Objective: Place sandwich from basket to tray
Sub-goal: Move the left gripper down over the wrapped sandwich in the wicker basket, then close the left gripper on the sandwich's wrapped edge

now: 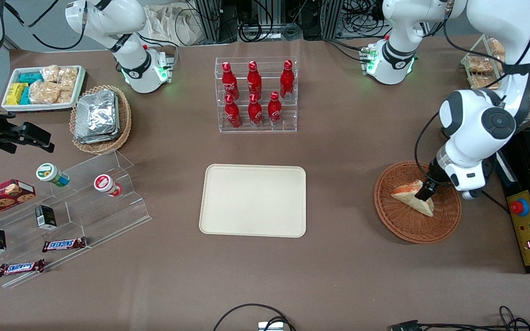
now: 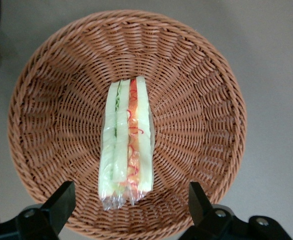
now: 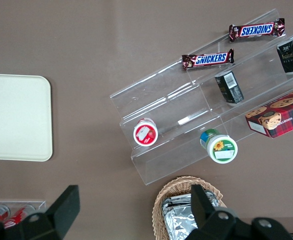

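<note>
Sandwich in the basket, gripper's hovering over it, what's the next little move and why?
Probably a short straight descent. The gripper hangs open above the basket, its fingers apart at either side of the sandwich, which lies on its edge in the middle and is not yet gripped. Once lowered around the wedge, the fingers could close on its bread faces. The tray waits bare.

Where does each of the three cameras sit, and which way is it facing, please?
Front view: high in front of the table, looking down on the tray, both arms and the gripper over the basket.
Left wrist view: on the working wrist, facing down at the sandwich in the basket, open gripper fingers showing.
Right wrist view: on the parked wrist, facing down at the snack shelf.
Front and left wrist views share sandwich and basket.
</note>
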Controlling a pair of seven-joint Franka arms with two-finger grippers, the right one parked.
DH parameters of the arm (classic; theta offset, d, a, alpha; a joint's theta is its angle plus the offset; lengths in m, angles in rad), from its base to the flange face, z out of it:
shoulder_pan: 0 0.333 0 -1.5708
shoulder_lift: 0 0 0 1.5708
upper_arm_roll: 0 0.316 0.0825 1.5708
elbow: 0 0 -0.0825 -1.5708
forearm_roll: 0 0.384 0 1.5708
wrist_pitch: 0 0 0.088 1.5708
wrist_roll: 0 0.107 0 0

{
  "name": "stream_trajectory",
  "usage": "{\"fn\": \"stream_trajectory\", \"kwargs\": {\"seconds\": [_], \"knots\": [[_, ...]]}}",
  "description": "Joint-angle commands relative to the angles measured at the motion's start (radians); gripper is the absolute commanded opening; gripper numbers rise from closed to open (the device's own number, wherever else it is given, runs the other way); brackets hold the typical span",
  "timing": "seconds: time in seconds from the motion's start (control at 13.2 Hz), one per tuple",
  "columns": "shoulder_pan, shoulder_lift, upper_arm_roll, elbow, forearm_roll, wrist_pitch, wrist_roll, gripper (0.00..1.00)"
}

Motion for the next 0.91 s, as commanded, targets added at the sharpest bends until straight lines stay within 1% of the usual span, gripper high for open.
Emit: {"fn": "stream_trajectory", "kwargs": {"seconds": [0.0,0.38,0.45,0.53,0.61,0.68,0.76,0.83], "knots": [[-0.007,0.037,0.002,0.005,-0.002,0.045,-0.020,1.00],[-0.008,0.105,0.001,0.007,-0.001,0.104,-0.026,1.00],[-0.008,0.109,0.002,0.007,-0.001,0.113,-0.028,0.93],[-0.008,0.109,0.002,0.007,0.000,0.114,-0.028,0.75],[-0.008,0.109,0.000,0.007,0.003,0.114,-0.026,0.48],[-0.010,0.108,0.000,0.007,0.006,0.113,-0.025,0.25],[-0.010,0.108,-0.002,0.007,0.008,0.113,-0.023,0.08],[-0.010,0.106,-0.003,0.008,0.008,0.113,-0.022,0.00]]}}
